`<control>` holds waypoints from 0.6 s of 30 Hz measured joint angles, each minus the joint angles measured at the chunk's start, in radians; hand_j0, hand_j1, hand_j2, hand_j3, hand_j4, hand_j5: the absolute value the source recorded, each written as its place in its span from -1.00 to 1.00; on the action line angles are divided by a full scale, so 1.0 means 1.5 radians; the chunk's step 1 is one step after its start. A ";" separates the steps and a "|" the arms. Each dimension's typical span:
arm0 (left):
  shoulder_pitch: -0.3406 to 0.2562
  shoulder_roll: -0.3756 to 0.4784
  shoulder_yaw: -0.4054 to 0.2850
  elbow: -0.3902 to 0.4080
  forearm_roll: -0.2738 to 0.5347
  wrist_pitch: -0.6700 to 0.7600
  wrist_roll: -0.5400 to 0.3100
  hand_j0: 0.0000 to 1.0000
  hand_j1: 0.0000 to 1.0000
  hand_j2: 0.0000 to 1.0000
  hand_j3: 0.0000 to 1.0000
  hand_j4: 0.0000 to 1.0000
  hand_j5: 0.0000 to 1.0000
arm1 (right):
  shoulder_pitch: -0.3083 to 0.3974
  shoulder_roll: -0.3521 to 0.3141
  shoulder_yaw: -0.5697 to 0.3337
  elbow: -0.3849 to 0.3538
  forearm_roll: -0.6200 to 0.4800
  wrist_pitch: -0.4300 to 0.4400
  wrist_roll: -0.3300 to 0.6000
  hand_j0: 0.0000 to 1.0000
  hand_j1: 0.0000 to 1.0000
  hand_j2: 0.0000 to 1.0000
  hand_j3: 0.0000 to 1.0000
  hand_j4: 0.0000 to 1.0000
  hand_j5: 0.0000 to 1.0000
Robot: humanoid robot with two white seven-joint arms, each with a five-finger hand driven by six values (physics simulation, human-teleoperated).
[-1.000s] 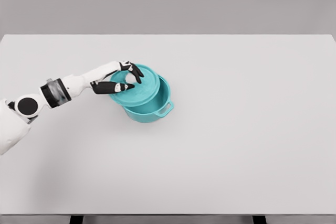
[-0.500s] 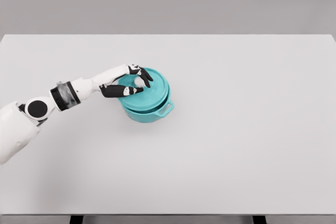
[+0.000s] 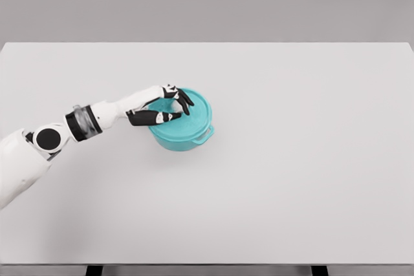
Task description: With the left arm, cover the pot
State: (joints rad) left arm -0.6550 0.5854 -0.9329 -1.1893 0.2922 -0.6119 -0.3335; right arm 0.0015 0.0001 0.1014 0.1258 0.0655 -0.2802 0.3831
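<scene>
- Grey wall stood behind a wide white table (image 3: 291, 159), which filled most of my head view.
- I saw the teal pot (image 3: 183, 135) left of the table's centre, upright on the surface.
- One side handle of the pot (image 3: 205, 135) pointed toward the lower right.
- I noted the teal lid (image 3: 191, 113) on top of the pot, level or nearly so; I could not tell whether it was fully seated on the rim.
- I saw the left arm (image 3: 97, 117) enter from the lower left and reach across the table to the pot.
- I observed the left hand (image 3: 163, 108) over the left part of the lid, its dark fingers (image 3: 184, 100) curled around the lid's knob, which showed as a pale spot between them.
- I read the thumb (image 3: 152, 117) as lying along the lid's near-left edge, closing the grasp.
- I had no sight of the right arm.
</scene>
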 measured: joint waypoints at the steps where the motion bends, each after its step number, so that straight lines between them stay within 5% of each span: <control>1: 0.000 0.001 0.001 -0.001 0.000 0.000 0.000 -0.12 -0.12 -0.12 -0.12 -0.12 -0.12 | 0.000 0.000 0.000 0.000 0.000 0.000 0.000 1.00 1.00 1.00 1.00 1.00 1.00; 18: -0.005 -0.001 0.006 0.029 0.017 0.004 0.007 -0.12 -0.12 -0.12 -0.12 -0.12 -0.12 | 0.000 0.000 0.000 0.000 0.000 0.000 0.000 1.00 1.00 1.00 1.00 1.00 1.00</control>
State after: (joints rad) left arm -0.6627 0.5845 -0.9240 -1.1462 0.3177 -0.6060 -0.3232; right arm 0.0015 0.0001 0.1014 0.1258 0.0655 -0.2802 0.3831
